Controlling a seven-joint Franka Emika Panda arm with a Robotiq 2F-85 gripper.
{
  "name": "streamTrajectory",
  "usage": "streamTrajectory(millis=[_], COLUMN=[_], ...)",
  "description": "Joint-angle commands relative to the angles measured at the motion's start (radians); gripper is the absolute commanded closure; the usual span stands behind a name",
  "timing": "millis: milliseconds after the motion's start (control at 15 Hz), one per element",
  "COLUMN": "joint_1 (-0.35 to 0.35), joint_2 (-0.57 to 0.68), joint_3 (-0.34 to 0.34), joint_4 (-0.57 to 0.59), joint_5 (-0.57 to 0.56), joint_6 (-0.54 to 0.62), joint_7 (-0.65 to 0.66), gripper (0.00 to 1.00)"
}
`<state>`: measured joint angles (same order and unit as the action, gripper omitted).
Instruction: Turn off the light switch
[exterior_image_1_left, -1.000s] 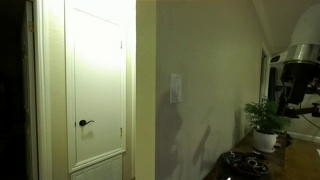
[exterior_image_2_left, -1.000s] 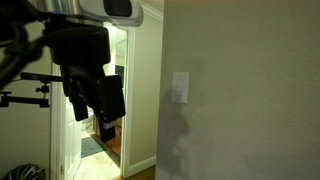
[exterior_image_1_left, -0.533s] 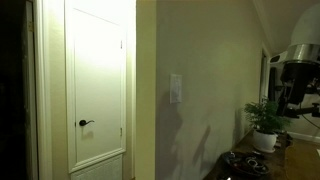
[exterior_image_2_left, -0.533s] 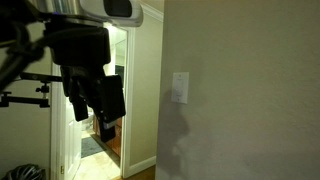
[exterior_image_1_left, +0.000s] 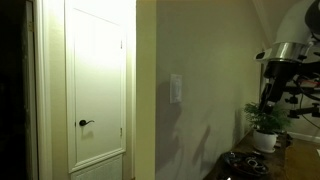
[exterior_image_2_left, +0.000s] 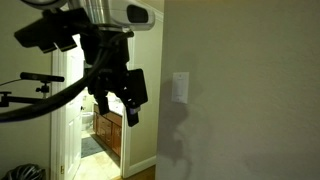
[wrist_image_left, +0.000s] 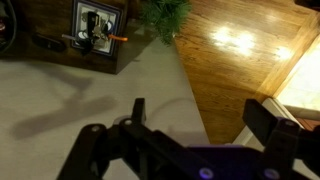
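The light switch is a small upright white plate on the dim grey wall; it also shows in an exterior view. My gripper hangs in the air to the left of the switch, apart from it, with dark fingers pointing down. In an exterior view the arm is at the far right, well away from the switch. In the wrist view my gripper is open and empty, with both fingers spread over a pale surface and a wood floor. The switch is not in the wrist view.
A white door with a black handle stands left of the wall. A potted plant sits at the right. A lit doorway opens behind my gripper. The wrist view shows a dark wooden box.
The arm has moved a little: in one exterior view my gripper moved right toward the switch; in the other the arm shifted left.
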<state>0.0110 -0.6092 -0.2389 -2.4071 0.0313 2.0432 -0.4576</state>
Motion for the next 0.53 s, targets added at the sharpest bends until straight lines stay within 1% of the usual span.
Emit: streamTrajectory(millis=[0, 467], joint_1=[0.002, -0.011], joint_2=[0.101, 0.224], joint_3=[0.042, 0.117], joint_4=[0.08, 0.187], joint_5=[0.008, 0.059], joint_6=[0.05, 0.113], joint_7=[0.055, 0.272], gripper=[0.0, 0.0])
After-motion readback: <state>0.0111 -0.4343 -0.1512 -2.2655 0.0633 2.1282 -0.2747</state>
